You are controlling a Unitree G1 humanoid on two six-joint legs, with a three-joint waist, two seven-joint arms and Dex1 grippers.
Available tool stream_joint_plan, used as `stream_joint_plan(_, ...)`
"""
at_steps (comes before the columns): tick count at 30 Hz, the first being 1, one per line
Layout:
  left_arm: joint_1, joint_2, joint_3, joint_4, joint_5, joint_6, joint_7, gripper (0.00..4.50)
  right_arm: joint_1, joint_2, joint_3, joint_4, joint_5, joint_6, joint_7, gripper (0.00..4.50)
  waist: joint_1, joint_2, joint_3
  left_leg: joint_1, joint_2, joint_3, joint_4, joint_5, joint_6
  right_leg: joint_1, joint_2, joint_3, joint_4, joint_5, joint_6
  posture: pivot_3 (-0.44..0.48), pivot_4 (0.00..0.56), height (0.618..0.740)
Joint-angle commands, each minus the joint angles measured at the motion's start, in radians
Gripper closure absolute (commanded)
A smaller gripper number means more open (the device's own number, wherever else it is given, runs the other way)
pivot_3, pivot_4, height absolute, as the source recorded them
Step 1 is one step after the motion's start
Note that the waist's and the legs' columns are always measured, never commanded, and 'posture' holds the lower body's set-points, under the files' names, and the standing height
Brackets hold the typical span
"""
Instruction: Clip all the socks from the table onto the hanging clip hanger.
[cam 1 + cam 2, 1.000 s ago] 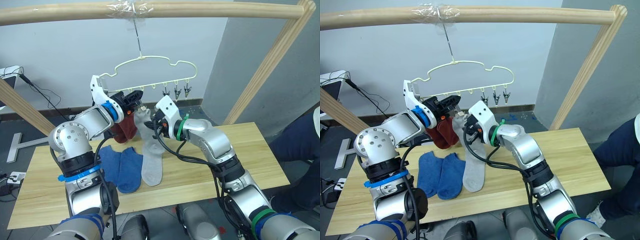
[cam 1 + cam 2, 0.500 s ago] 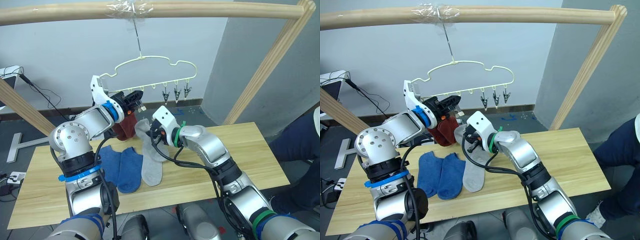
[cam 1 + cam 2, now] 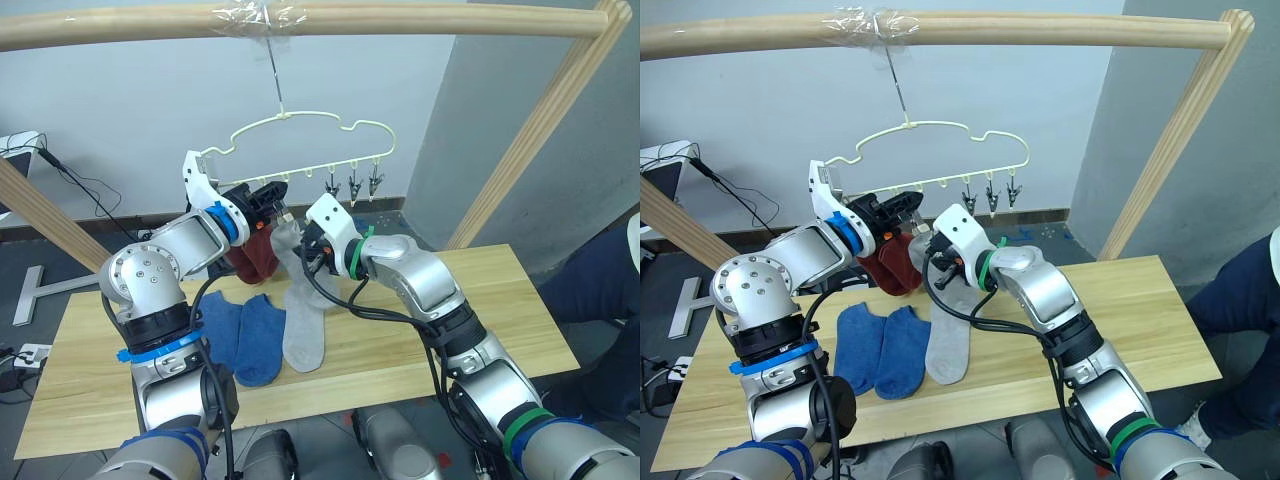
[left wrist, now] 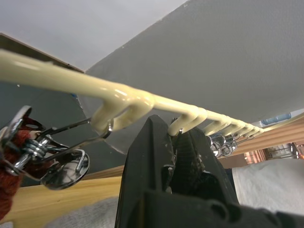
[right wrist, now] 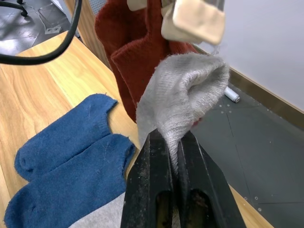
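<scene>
**Right pincer lifts a grey sock to the hanger**

Right pincer (image 5: 171,156) is pressed together on the cuff of a grey sock (image 3: 302,320), raised just under the clip hanger (image 3: 300,150); the sock's toe still lies on the surface (image 3: 440,330). Left pincer (image 4: 178,142) is squeezed on a clip (image 4: 176,134) at the hanger's bar. Two red socks (image 3: 255,255) hang clipped beside it. Two blue socks (image 3: 245,335) lie flat on the surface.

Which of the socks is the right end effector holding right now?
A light grey sock, lifted by its cuff in the right end effector. The red pair already hangs from the hanger; the blue socks lie flat on the table.
</scene>
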Motion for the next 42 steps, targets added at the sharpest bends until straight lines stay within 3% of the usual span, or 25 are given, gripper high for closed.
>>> stream_joint_plan(1,-0.02,0.007,-0.007,-0.044,-0.03,-0.03,-0.014,4.35,-0.037,0.011,-0.023,-0.062,0.023,0.001,0.001,4.48,0.0,0.0,0.0,0.0,0.0,0.0,0.0,0.0,0.0,0.0,0.0,0.0,0.0,0.0,0.0,-0.347,0.222,0.74)
stream_joint_plan(23,-0.009,0.014,-0.019,-0.043,-0.018,-0.053,-0.012,4.35,-0.093,0.019,-0.03,-0.076,0.053,0.023,-0.001,4.48,0.0,0.0,0.001,0.0,0.0,0.0,-0.001,0.0,0.0,0.0,0.0,0.0,-0.001,0.0,0.0,-0.347,0.226,0.74)
stream_joint_plan(31,-0.01,0.014,-0.013,-0.04,-0.045,-0.054,-0.016,1.95,-0.092,0.019,-0.031,-0.074,0.053,0.022,-0.002,4.5,0.0,0.0,0.001,0.0,0.0,0.0,-0.001,0.0,0.0,0.0,0.0,0.0,-0.001,0.0,0.0,-0.346,0.225,0.74)
stream_joint_plan(38,-0.001,0.041,-0.035,-0.057,-0.037,-0.053,-0.038,1.95,-0.088,0.017,-0.033,-0.075,0.053,0.031,-0.004,4.5,0.0,0.001,0.001,-0.001,0.0,0.0,-0.001,0.0,0.0,0.0,0.0,0.0,-0.002,0.0,0.0,-0.344,0.221,0.74)
stream_joint_plan(39,0.003,0.048,-0.042,-0.065,-0.034,-0.052,-0.04,1.91,-0.088,0.017,-0.034,-0.073,0.053,0.037,-0.007,3.97,0.0,0.001,0.001,-0.001,0.0,0.0,-0.001,0.0,0.0,0.0,0.0,0.0,-0.002,0.0,0.0,-0.344,0.22,0.74)
stream_joint_plan(42,0.035,0.086,-0.092,-0.105,-0.013,-0.057,-0.067,1.91,-0.087,0.01,-0.032,-0.069,0.045,0.041,-0.012,3.03,0.0,0.001,0.001,-0.001,0.0,0.0,-0.001,0.0,0.0,0.0,-0.001,0.0,-0.002,0.0,0.0,-0.34,0.218,0.74)
